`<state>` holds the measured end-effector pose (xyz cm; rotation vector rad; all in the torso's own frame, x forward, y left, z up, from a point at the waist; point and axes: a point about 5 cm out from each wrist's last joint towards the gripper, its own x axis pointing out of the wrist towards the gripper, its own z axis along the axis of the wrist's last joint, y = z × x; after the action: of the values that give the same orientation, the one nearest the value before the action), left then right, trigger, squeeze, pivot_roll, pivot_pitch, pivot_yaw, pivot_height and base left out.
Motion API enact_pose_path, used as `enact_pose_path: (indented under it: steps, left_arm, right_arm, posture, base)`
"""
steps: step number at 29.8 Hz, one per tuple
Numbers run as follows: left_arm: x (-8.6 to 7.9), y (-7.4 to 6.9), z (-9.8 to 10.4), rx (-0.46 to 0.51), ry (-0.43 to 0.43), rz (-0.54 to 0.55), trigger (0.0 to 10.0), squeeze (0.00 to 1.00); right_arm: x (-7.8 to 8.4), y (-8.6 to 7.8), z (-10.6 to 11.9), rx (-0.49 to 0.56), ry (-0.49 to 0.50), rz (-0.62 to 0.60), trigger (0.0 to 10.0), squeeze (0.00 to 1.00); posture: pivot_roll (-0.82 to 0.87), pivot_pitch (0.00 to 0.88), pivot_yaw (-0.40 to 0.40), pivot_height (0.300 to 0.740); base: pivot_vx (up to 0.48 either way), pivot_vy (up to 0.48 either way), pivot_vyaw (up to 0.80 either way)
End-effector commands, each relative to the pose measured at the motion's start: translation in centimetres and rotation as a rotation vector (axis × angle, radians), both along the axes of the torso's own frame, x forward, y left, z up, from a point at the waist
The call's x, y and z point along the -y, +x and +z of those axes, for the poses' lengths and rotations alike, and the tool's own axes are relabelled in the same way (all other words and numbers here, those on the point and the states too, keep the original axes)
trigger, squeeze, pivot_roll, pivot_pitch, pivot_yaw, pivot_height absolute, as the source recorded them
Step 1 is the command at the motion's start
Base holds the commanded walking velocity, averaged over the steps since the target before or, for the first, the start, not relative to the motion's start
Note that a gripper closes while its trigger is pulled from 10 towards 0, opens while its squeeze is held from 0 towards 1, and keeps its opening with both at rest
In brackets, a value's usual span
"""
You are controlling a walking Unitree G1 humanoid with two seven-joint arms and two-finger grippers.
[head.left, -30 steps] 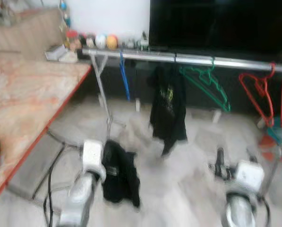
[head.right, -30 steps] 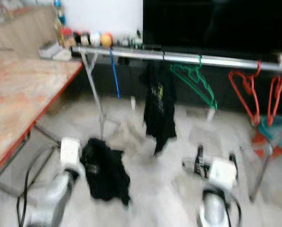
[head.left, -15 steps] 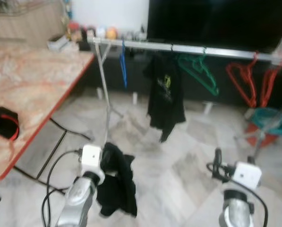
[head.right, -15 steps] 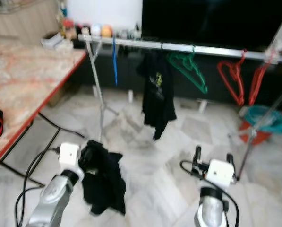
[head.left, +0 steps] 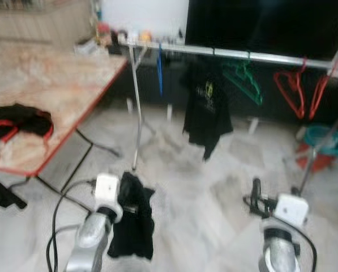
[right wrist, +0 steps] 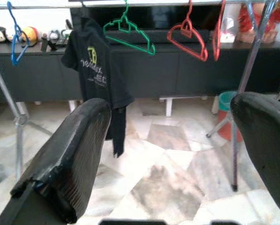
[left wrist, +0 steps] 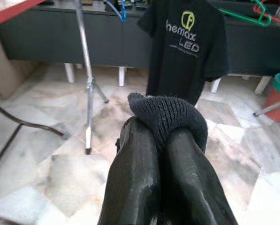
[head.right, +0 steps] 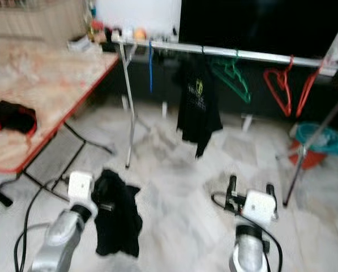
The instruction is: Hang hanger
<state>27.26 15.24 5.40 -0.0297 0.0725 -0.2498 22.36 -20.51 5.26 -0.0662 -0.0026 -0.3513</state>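
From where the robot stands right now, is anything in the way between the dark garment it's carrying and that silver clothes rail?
Nothing visible blocks it. The left gripper is shut on the dark garment, and bare marble floor lies between it and the rail. A black T-shirt and coloured hangers already occupy parts of the rail.

four hangers (right wrist: 130, 33), two black shirts (head.right: 198, 102)

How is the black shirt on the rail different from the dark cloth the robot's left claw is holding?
The black shirt hangs spread out on the rail and shows a yellow-green logo; the dark cloth droops in a bunch from the shut left gripper, with no print visible. The shirt hangs clear of both grippers; the cloth is pinched. Both are dark fabric.
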Motion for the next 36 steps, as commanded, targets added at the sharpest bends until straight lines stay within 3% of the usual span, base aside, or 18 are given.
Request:
enact_pose_path:
  steps: [1,36]
  left_arm:
    - [0.36,0.42,0.82,0.038,-0.002,-0.007,10.0,0.00]
    - [0.51,0.55,0.71,0.022,-0.021,0.011,10.0,0.00]
  right_arm:
    - [0.28,0.10,0.22,0.004,-0.001,-0.007,10.0,0.00]
    - [0.32,0.40,-0.11,-0.007,0.007,0.010,10.0,0.00]
  posture:
    - [-0.01,0.000,0.003,0.740]
    - [0.01,0.000,-0.007,0.740]
  base:
    - [0.000,0.000,0.00]
    - [0.000,0.000,0.00]
